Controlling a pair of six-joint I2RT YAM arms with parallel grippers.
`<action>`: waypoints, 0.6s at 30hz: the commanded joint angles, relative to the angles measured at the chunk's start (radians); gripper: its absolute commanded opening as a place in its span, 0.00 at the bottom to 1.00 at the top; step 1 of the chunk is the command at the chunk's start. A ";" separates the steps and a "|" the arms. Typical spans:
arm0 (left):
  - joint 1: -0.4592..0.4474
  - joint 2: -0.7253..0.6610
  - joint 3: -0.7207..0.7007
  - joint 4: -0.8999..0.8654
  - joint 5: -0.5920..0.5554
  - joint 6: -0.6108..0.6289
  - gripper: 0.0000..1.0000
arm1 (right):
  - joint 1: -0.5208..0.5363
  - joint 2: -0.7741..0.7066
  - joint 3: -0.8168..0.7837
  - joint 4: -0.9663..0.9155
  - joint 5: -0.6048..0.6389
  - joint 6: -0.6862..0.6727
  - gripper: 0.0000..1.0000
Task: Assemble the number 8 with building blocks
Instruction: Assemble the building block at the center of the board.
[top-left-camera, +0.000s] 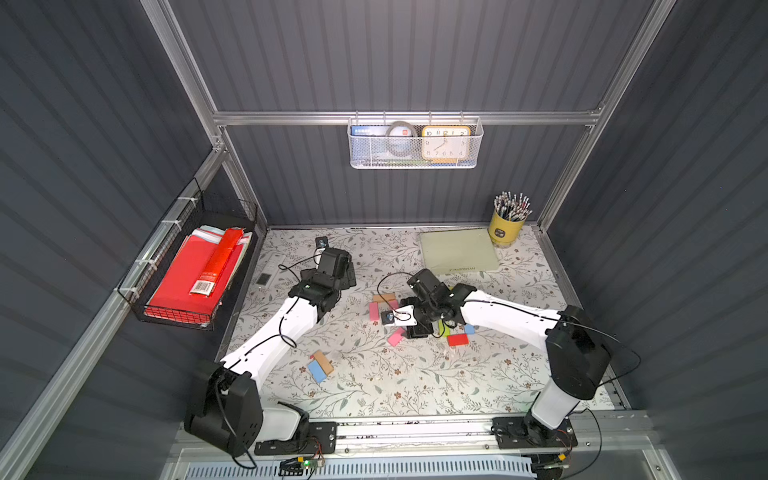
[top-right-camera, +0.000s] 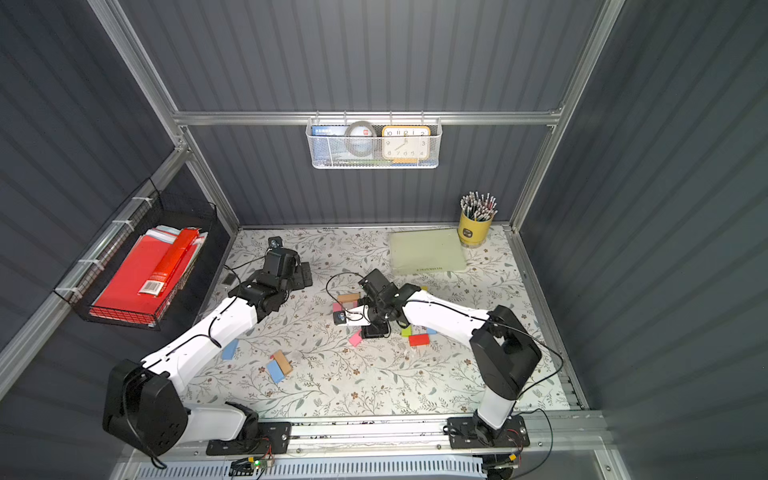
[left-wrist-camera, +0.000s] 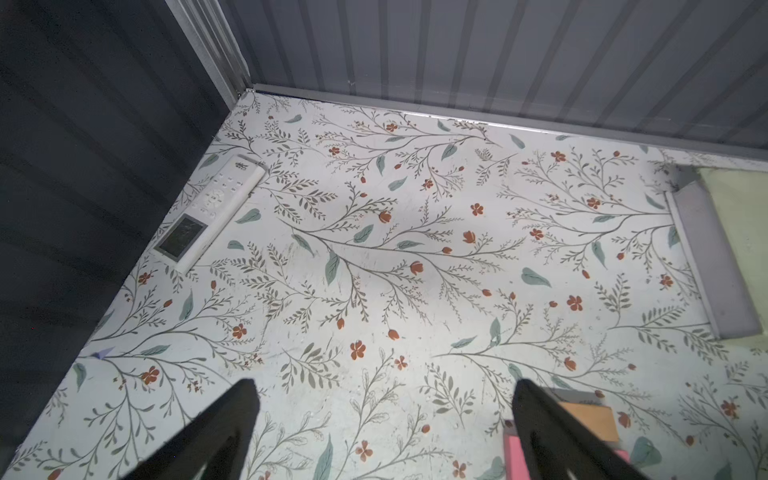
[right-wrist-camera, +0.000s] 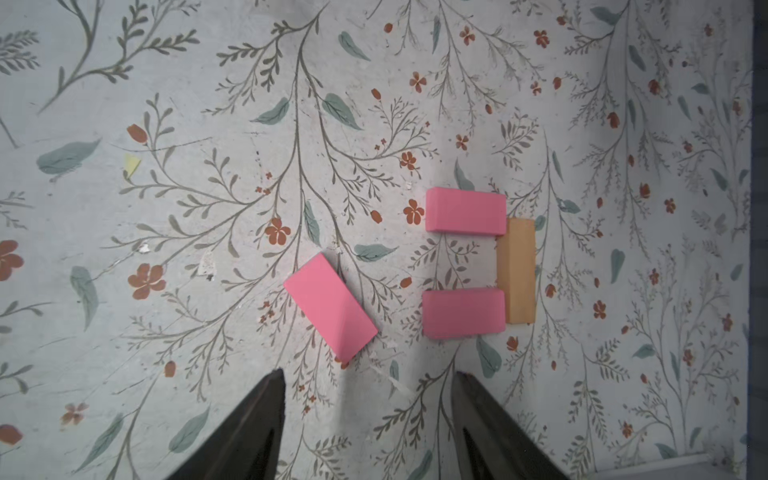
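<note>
The left fingers (left-wrist-camera: 216, 432) stand wide apart with nothing between them, over a bare patch of the floral tabletop (left-wrist-camera: 374, 249). The right fingers (right-wrist-camera: 249, 428) are also spread and empty, near the tabletop's middle. Below them two pink blocks (right-wrist-camera: 465, 210) lie parallel with a tan block (right-wrist-camera: 515, 270) across their ends, touching both, and a third pink block (right-wrist-camera: 330, 306) lies tilted just beside them. In a top view a red block (top-left-camera: 457, 340) lies near the right arm, and a blue block (top-left-camera: 316, 371) touches a second tan block (top-left-camera: 325, 362) nearer the front.
</note>
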 joint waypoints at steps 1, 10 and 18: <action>0.002 -0.042 -0.008 0.035 -0.007 -0.005 0.99 | 0.026 0.041 0.033 -0.071 0.044 -0.060 0.68; 0.020 -0.076 -0.030 0.034 -0.023 -0.023 0.99 | 0.058 0.163 0.065 -0.077 0.054 -0.077 0.67; 0.026 -0.072 -0.034 0.036 -0.013 -0.022 0.99 | 0.060 0.184 0.056 -0.022 0.054 -0.086 0.66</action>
